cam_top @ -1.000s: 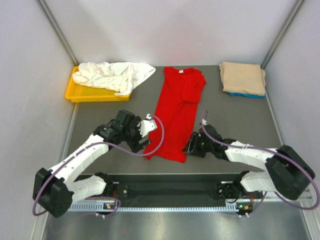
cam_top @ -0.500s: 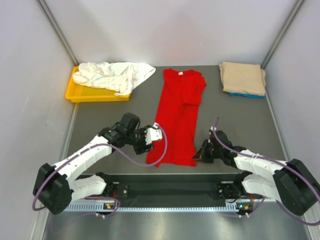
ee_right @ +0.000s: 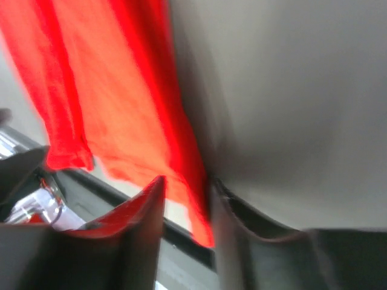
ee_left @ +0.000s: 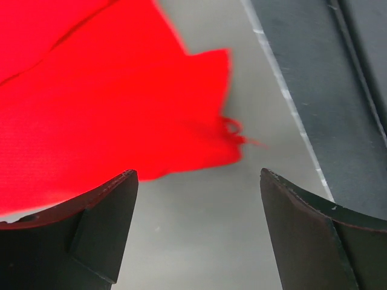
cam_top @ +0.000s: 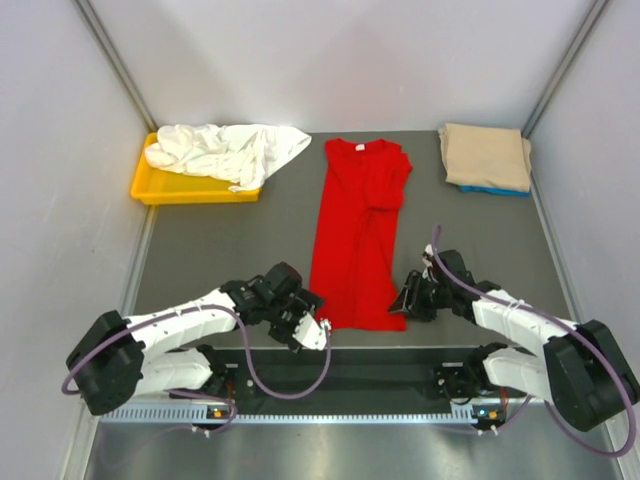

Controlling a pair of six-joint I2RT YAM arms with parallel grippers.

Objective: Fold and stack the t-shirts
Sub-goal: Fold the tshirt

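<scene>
Red t-shirt (cam_top: pixel 355 235) flat along mid-counter (cam_top: pixel 230 240), a gripper at each near corner.
Left gripper (cam_top: pixel 310 325) wide open, empty, just off the hem. Right gripper (cam_top: pixel 400 305) nearly closed around the shirt's edge; blur hides any grip. White t-shirt (cam_top: pixel 225 150) heaped over yellow tray (cam_top: pixel 150 188); tan t-shirt (cam_top: pixel 485 155) folded atop blue t-shirt (cam_top: pixel 495 189).
</scene>
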